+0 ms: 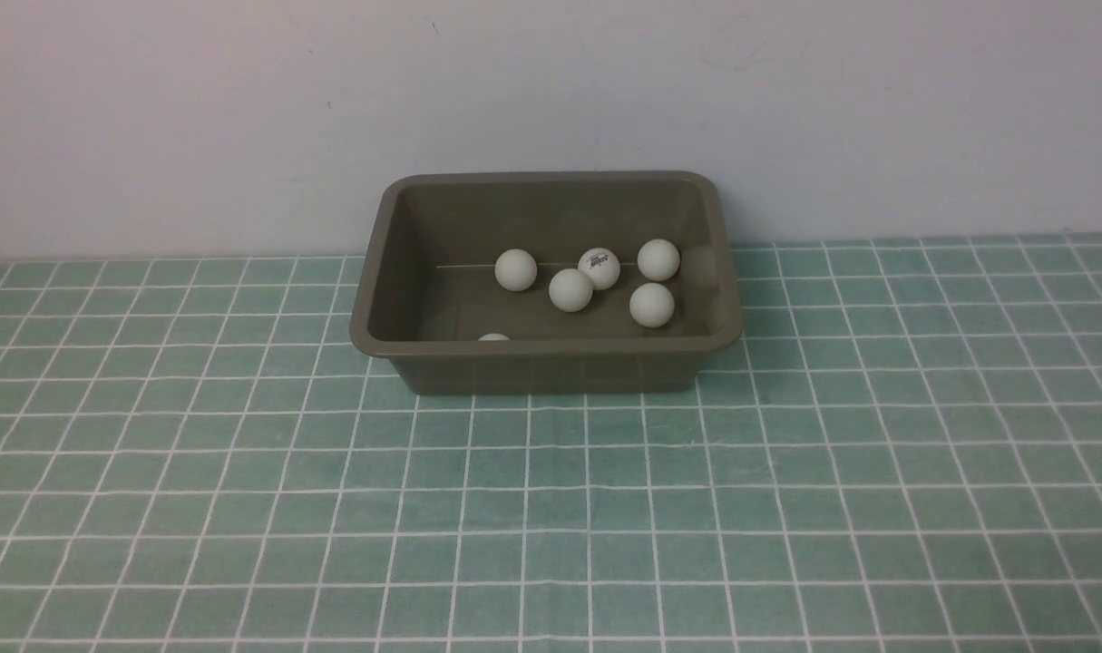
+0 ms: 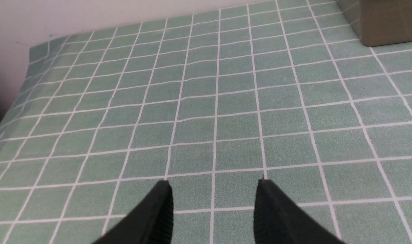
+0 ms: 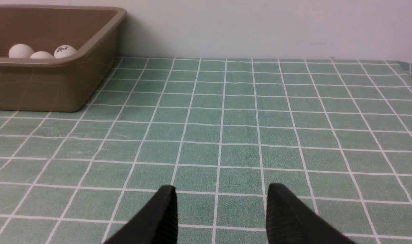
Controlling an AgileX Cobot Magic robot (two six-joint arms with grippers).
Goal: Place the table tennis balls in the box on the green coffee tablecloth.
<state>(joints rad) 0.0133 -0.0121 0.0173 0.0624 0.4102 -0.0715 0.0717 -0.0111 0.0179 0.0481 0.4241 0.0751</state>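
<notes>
Both grippers, left gripper (image 2: 212, 184) and right gripper (image 3: 221, 191), hover over bare green coffee tablecloth (image 1: 551, 508), jaws apart, holding nothing. Table tennis balls (image 1: 570, 290), six visible, lie inside box (image 1: 551, 363) near the wall. Judged light, smooth, rigid, prone to rolling; pinch across the middle, gently.

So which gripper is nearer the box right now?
Right, it seems. The right gripper hovers over the tablecloth a few grid squares from the box; the left gripper sits more squares away.
</notes>
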